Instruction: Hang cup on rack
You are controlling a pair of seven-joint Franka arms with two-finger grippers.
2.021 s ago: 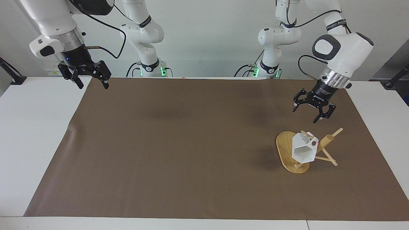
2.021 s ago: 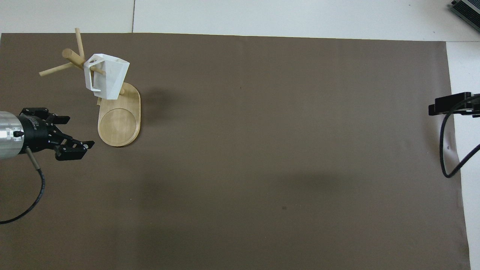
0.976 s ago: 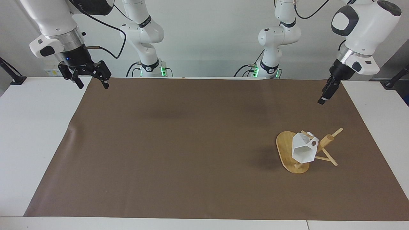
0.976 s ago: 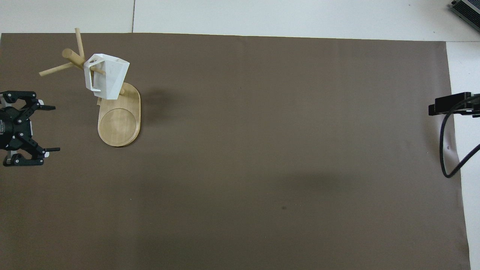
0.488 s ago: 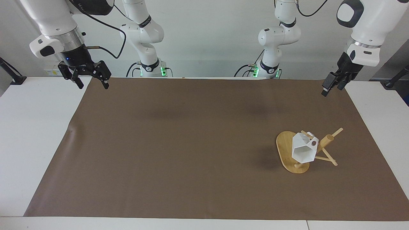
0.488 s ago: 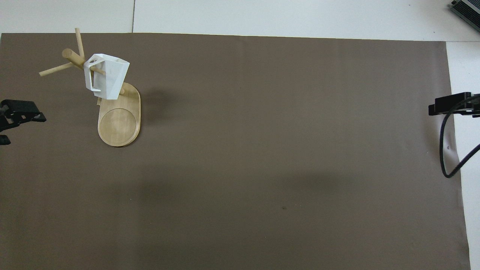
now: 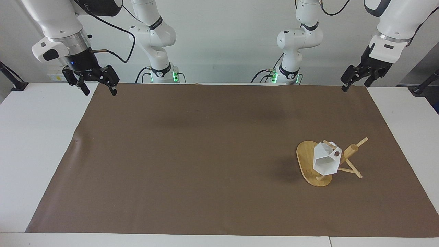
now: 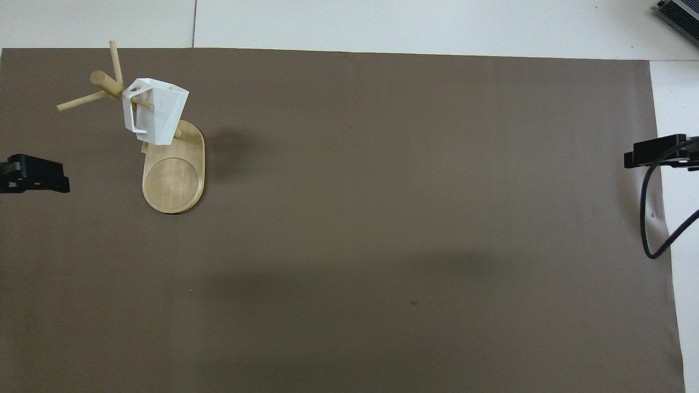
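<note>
the cup (image 7: 325, 160) hangs on the rack (image 7: 310, 164). a thin peg goes through the hole in its handle. the cup is off the mat (image 7: 192, 157) and tips to one side, with its open mouth showing in the facing view. the rack stands on the mat toward the left arm's end of the table. its flat base sits on the mat and its pegs stick out from the post.

the left gripper (image 7: 355, 79) is up in the air over the left side of the mat, well apart from the rack. its fingers are spread open and it holds nothing.

the right gripper (image 7: 98, 83) waits up in the air over the right side of the mat. its fingers are spread open too, and it holds nothing.
</note>
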